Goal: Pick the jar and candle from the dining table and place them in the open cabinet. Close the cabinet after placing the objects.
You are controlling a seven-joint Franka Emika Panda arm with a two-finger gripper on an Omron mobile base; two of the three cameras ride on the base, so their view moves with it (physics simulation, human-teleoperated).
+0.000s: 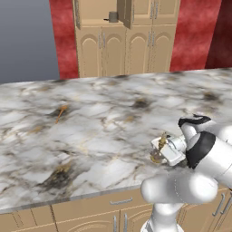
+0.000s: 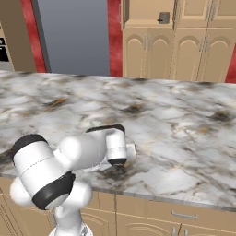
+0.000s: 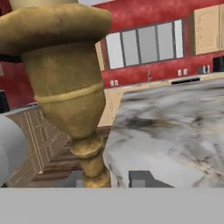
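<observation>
End effector (image 3: 105,179) grips the candle (image 3: 65,83) by its brass stem (jaws nearly closed) above the dining table (image 3: 175,135).

White arm folded low, end effector (image 1: 159,147) turned sideways, fingers (image 3: 139,178) closed narrow

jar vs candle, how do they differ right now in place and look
The jar stands on a shelf in the open cabinet; the candle is over the dining table, in the gripper. The jar looks dark grey; the candle's holder is brass-gold. The jar stands free; the candle is gripped.
</observation>
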